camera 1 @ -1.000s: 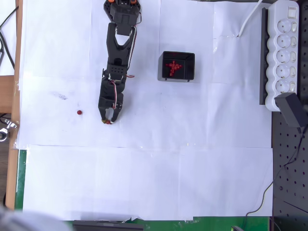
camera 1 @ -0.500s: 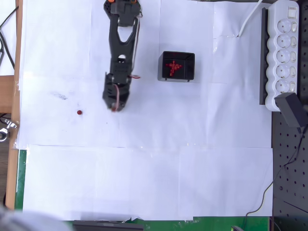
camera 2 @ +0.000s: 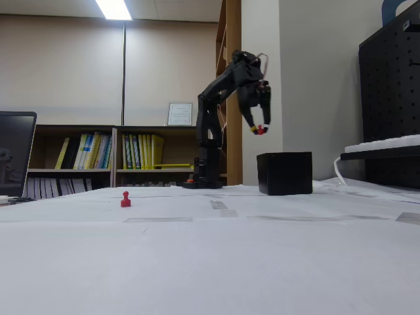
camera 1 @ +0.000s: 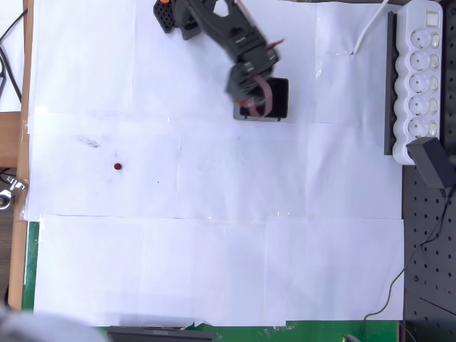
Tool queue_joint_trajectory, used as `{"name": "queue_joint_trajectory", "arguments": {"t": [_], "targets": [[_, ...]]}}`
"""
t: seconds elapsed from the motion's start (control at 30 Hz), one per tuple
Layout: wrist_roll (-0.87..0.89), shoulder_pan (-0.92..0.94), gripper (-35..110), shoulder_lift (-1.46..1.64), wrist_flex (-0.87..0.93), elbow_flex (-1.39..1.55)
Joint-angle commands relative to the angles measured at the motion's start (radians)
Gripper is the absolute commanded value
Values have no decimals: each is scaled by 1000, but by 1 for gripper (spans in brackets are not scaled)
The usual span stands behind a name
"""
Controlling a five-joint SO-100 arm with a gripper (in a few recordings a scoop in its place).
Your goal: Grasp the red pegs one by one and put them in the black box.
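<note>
1. Jaws closed on one small red peg point(camera 2: 260, 130): from my remote seat the fixed view shows the black two-finger gripper point(camera 2: 258, 129) pinching it at the fingertips, raised well above the table.
2. Going left to right in the overhead view, I count one lone dark-red round peg point(camera 1: 117, 167) lying on the white paper-covered table point(camera 1: 214, 249), far left and well apart from everything else. The fixed view shows it standing upright point(camera 2: 125, 199) on the paper.
3. Next comes the black jointed arm point(camera 1: 214, 21), reaching from its base at the top edge down and to the right, its gripper point(camera 1: 251, 100) hanging over the left part of the box.
4. Under it sits the small square black plastic open-topped box point(camera 1: 279, 96); the arm covers its inside, so I cannot count the pegs in it. In the fixed view the box point(camera 2: 284, 173) rests on the table below and just right of the held peg.
5. Far right lies one long white power strip point(camera 1: 422, 71).
</note>
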Motion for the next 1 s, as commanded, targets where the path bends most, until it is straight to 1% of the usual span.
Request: {"name": "queue_joint_trajectory", "arguments": {"t": [0.0,0.1,0.23,0.43,0.53,0.6,0.67,0.73,0.77,0.83,0.87,0.97], "targets": [[-48,-87,0,12,-97,-32],[-64,-117,5,55,-150,-67],[-64,-114,9,81,-221,-126],[-67,-55,16,61,-235,-144],[-60,34,18,-35,-232,-153],[9,140,18,-130,-218,-192],[110,301,18,-229,-267,-270],[235,485,18,-272,-357,-359],[298,566,18,-291,-442,-428],[430,716,18,-345,-673,-624],[486,776,19,-360,-781,-718],[635,913,18,-362,-1020,-919]]}}
